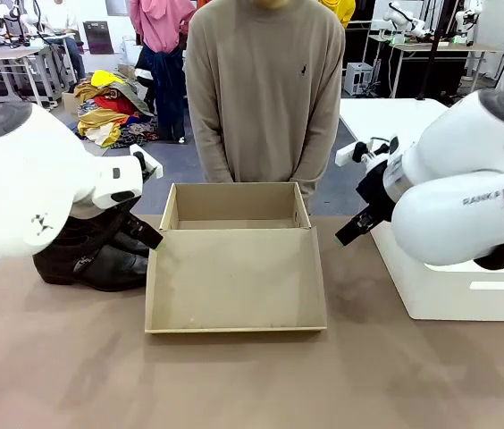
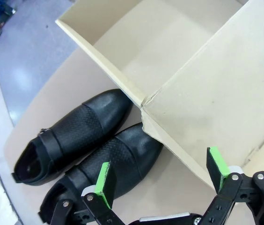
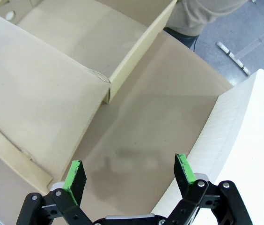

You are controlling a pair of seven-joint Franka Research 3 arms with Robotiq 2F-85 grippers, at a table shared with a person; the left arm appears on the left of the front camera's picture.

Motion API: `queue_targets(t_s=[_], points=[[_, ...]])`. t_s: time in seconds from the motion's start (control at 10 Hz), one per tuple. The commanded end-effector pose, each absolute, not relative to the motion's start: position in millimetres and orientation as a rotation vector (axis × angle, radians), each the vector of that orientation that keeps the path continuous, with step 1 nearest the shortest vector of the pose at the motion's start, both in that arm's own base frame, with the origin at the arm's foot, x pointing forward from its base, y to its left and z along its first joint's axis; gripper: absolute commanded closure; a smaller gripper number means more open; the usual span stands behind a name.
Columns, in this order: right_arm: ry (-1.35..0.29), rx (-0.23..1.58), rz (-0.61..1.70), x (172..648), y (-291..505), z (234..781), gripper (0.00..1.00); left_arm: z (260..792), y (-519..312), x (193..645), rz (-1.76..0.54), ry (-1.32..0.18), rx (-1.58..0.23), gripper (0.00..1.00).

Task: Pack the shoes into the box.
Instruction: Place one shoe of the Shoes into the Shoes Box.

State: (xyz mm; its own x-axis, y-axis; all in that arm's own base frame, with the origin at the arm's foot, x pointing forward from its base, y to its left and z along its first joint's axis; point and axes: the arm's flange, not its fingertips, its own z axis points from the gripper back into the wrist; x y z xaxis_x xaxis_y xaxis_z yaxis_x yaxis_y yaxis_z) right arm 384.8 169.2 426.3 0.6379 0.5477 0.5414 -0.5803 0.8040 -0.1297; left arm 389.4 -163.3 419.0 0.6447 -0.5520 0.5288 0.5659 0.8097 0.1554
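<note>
Left gripper (image 2: pixel 161 176), spread and empty, hovers at left above the shoes (image 2: pixel 83 129), paired on the table (image 2: pixel 64 91) at left against the open box (image 2: pixel 183 47), seemingly poised for a first pick, while right gripper (image 3: pixel 128 173), also spread, idles right of the box.

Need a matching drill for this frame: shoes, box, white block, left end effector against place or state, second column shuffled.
Column one:
1. shoes
2. box
3. white block
4. left end effector

Column two:
A. open, holding nothing, hovering over the toe ends beside the cardboard edge
B. on the robot's right side of the table
C. lid folded open, in the middle
D. side by side on the robot's left, next to the cardboard

Pairs: 1-D, 2-C, 3-B, 4-A
</note>
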Motion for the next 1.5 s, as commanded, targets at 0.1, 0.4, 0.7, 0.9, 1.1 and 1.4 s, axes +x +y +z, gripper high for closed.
queue_targets(t_s=[0.1,0.4,0.7,0.9,1.1,1.4], points=[[-0.619,0.171,0.799,374,153,462,0.00,464,-149,374,-0.782,-0.601,-0.048,0.00],[-0.661,0.274,0.990,363,132,482,0.00,493,-119,370,-0.992,-0.598,-0.105,0.00],[-0.694,0.372,1.056,365,110,495,0.00,524,-93,374,-1.087,-0.586,-0.264,0.00],[-0.721,0.397,1.080,367,100,499,0.00,536,-83,376,-1.125,-0.593,-0.325,0.00],[-0.744,0.433,1.068,371,93,504,0.00,545,-78,378,-1.131,-0.603,-0.347,0.00],[-0.768,0.426,1.064,370,91,522,0.00,548,-69,384,-1.100,-0.620,-0.341,0.00]])
